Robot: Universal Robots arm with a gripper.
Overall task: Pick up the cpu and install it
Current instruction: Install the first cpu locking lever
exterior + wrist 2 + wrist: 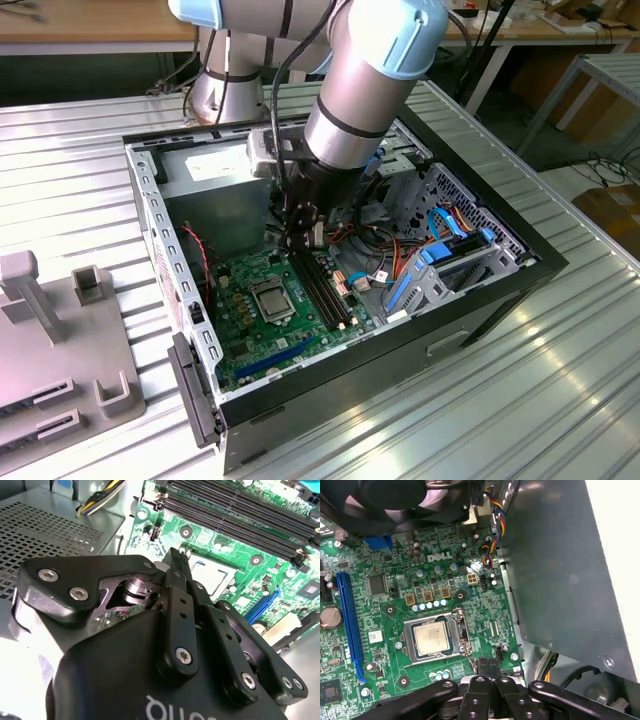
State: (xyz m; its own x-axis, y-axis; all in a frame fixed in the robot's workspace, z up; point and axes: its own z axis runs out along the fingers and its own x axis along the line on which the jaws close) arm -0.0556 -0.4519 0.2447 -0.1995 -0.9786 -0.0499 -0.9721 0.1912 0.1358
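The cpu point(431, 637), a small square chip with a dull silver top, lies flat inside the metal-framed socket point(462, 632) on the green motherboard point(395, 570). In the exterior view it shows as a pale square point(272, 298) in the middle of the board point(240, 300). My gripper point(489, 669) hangs above the board beside the socket, apart from the chip. Its two black fingers point(176, 567) are pressed together with nothing between them. In the exterior view the gripper point(300, 238) sits low inside the open case, just behind the socket. The second wrist view has the socket point(215, 575) partly hidden by the fingers.
The long black memory slots point(322, 285) run beside the socket. A black fan point(405, 497) overhangs the board. A grey power supply point(215, 170) fills the case's back. Coloured cables point(400, 250) and a blue-tabbed drive bay point(450, 255) crowd the exterior view's right. A grey fixture point(60, 340) stands on the table.
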